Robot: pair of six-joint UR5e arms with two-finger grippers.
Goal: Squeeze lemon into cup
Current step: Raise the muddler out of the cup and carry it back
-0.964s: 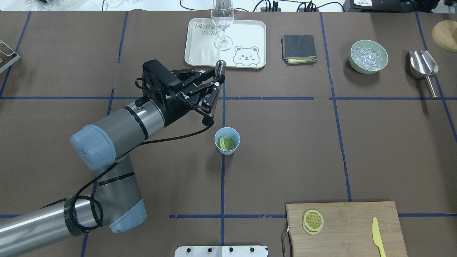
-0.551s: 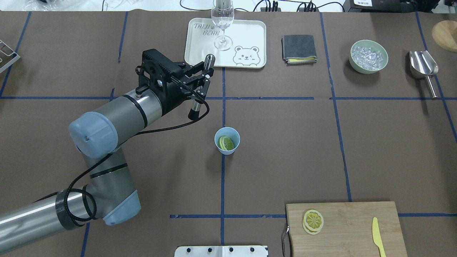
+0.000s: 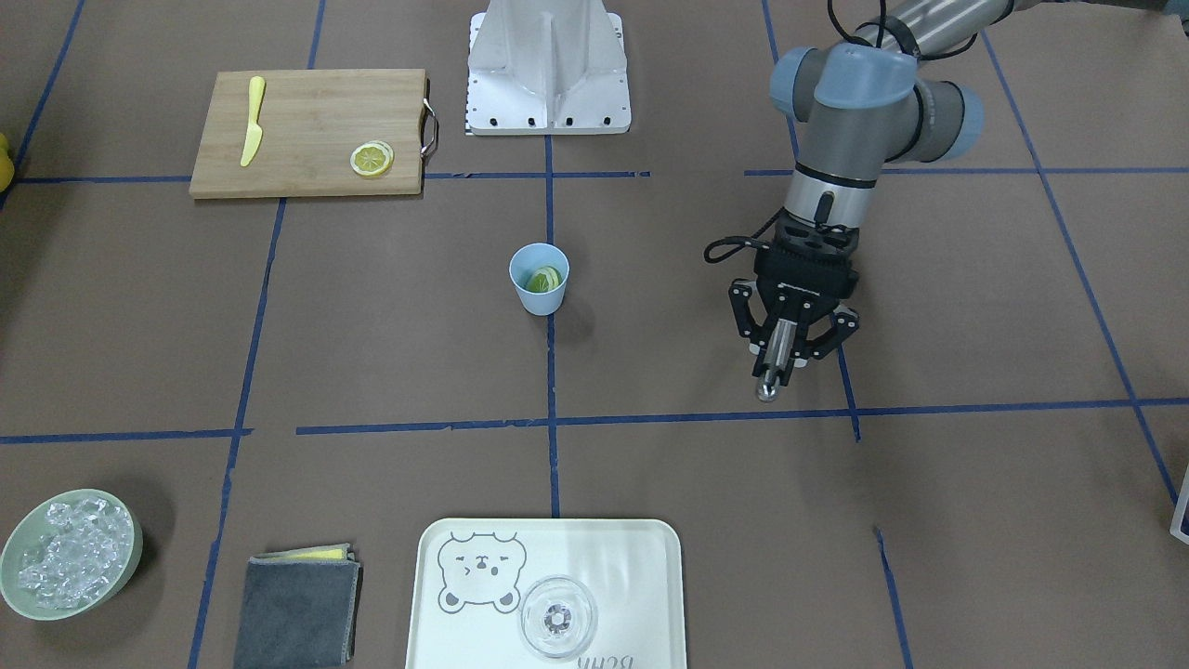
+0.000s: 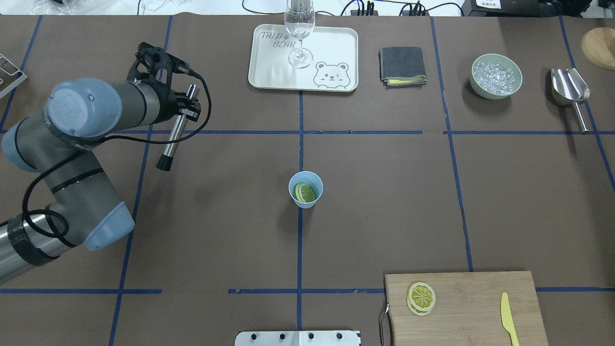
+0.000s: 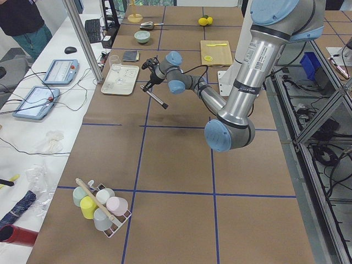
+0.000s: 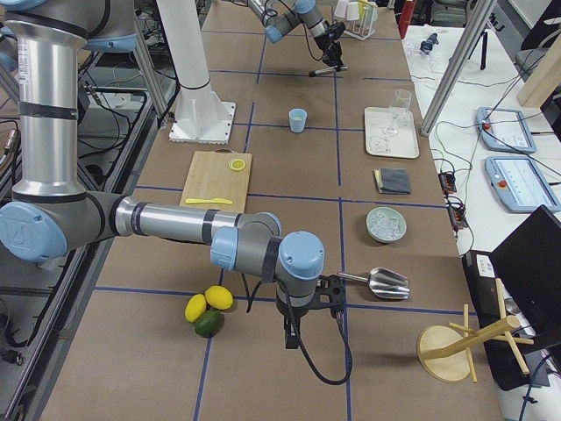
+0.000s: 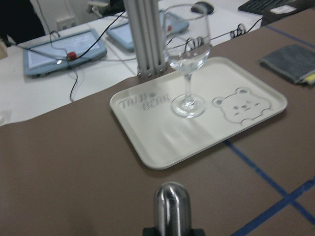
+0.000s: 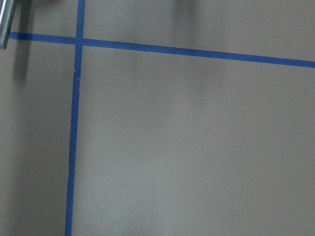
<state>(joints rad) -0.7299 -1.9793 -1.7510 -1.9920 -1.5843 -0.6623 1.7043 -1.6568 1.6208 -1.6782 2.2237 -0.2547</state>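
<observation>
While my left gripper [image 4: 185,103] carries the muddler [image 4: 175,129]: its fingers are clamped across the steel shaft. The black end slants down toward my base, and the rounded steel end points at the bear tray [image 4: 336,53].
Cup: the small light-blue cup [image 4: 305,203] stands upright at the table's centre on a blue tape line, well apart from my left gripper. Nothing holds it.
Lemon: the slice [image 4: 304,192] is inside the cup, leaning against its wall.
Risk, tipping: I judge the unsteadied cup could skid or topple if I press off-centre.
Risk, glancing: the tilted slice could let the tool slide past it.
Risk, slipping: the smooth shaft could slip through my fingers under load.
Hidden, cup: I cannot tell whether any juice is there, or whether it holds one slice or two.
Hidden, right gripper [image 6: 294,329]: it shows only in the side view, far from the cup. I cannot tell if it is parted or closed.
</observation>
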